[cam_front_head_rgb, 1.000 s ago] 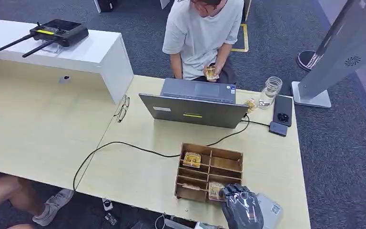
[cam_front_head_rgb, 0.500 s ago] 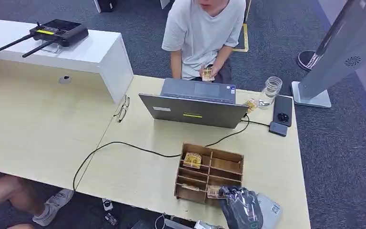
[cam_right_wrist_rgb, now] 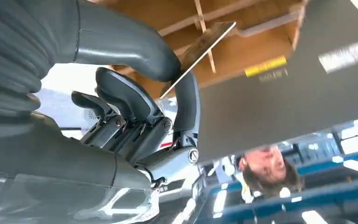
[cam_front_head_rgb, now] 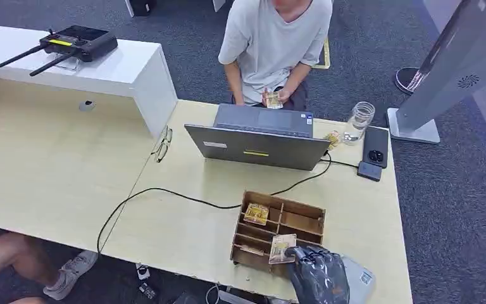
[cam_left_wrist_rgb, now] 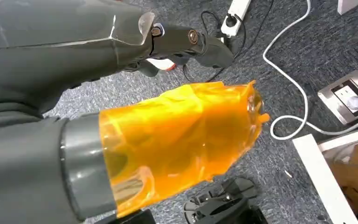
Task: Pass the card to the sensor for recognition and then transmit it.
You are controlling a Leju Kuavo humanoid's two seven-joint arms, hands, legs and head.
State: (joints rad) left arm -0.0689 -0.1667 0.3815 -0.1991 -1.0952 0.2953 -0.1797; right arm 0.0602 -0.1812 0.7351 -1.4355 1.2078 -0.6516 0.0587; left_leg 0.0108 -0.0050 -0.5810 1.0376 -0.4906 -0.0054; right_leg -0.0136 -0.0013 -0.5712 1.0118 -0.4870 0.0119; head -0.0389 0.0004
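Pale wood desk, card just coming out of the organiser.

Head view first: the robot's dark grey right hand [cam_front_head_rgb: 318, 273] sits at the near desk edge, pinching a thin printed card [cam_front_head_rgb: 282, 248] tilted up over the near compartments of the brown wooden divided tray [cam_front_head_rgb: 249, 195]. Another card [cam_front_head_rgb: 255, 213] lies in a far compartment, a grey open laptop [cam_front_head_rgb: 257, 147] stands beyond, and a person in a white T-shirt [cam_front_head_rgb: 272, 44] sits behind it. Left wrist view: the left hand [cam_left_wrist_rgb: 168, 140], wrapped in orange film, hangs over grey carpet; can't tell its fingers. Right wrist view: thumb and a finger clamp the card edge-on. I'd say it's the pick-up step; next it needs lifting clear and carrying to the sensor, which I can't pick out.
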